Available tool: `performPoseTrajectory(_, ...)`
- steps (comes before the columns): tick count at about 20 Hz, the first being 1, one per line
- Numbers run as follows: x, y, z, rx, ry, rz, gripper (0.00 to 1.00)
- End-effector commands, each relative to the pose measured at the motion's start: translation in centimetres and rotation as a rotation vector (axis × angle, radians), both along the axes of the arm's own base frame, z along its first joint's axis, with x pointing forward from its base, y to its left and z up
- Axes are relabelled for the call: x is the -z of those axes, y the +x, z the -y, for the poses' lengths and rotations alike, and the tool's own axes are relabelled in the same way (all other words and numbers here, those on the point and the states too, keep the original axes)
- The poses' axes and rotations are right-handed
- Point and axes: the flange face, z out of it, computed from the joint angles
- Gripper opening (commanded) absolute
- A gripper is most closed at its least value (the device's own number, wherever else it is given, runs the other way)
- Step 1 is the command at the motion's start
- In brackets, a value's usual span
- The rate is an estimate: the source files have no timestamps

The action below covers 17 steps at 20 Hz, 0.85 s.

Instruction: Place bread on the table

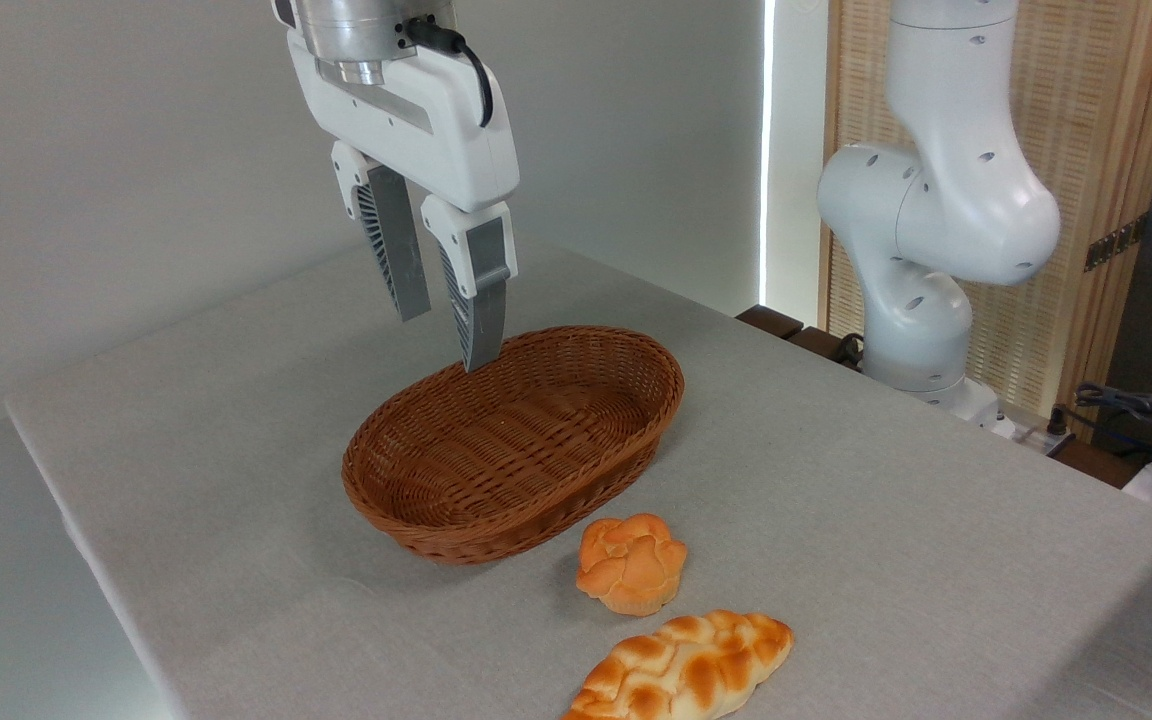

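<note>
Well apart: bread (684, 668), raised gripper (448, 340).

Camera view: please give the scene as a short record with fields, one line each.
bread: long braided pale yellow loaf lying on the table, near the front edge
bun: small round orange knotted bun on the table, between loaf and basket
basket: brown oval wicker basket, nothing inside
table: light grey cloth-covered table
claw: white claw open, holding nothing, above the basket's far rim
</note>
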Motion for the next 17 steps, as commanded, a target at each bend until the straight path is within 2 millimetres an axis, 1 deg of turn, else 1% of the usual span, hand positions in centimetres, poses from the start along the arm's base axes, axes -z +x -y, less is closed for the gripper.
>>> performPoseTrajectory(1, -0.16, -0.17, -0.18, -0.014, 0.041, -0.01, 1.0)
performPoseTrajectory(8, -0.09, -0.03, 0.18, -0.042, 0.039, -0.004, 1.0)
performPoseTrajectory(17, -0.06, -0.04, 0.06, -0.042, 0.035, -0.003, 1.0)
